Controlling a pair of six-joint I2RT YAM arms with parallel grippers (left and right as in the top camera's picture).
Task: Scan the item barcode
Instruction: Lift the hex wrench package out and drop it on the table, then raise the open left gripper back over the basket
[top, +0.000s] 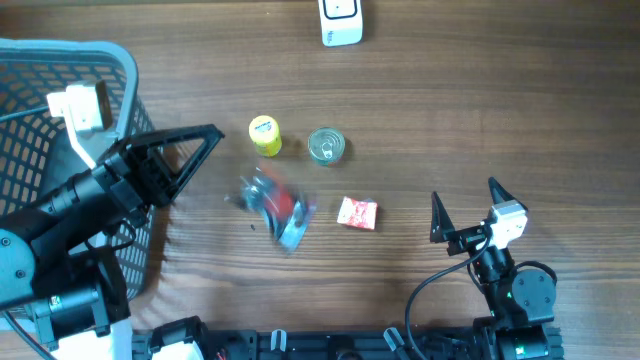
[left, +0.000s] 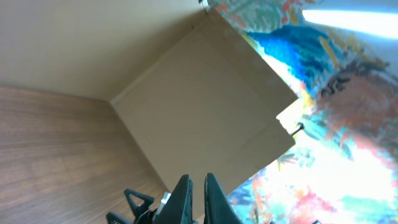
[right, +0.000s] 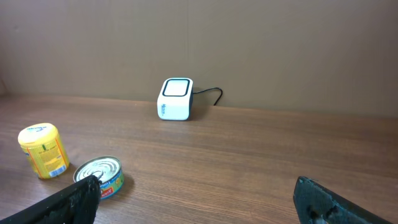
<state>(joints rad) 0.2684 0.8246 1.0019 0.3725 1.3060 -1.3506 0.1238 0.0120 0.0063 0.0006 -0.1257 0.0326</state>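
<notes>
Just beyond the tip of the left tool (top: 214, 131), whose fingers (left: 182, 194) are pressing together on nothing, a yellow canister (top: 265, 135) is standing on the desk (top: 450, 90), with a tin can (top: 326, 146) sitting beside it, farther from that tool. Between the two tools a blue and red packet (top: 278, 205) is blurred in motion, nearer the left one, and a small red packet (top: 357, 213) is resting closer to the right tool (top: 466, 197), which is hovering spread wide and empty. Far ahead of the right tool the white scanner (right: 176, 98) is sitting at the desk's far edge. Behind the left tool a mesh basket (top: 30, 100) is standing
</notes>
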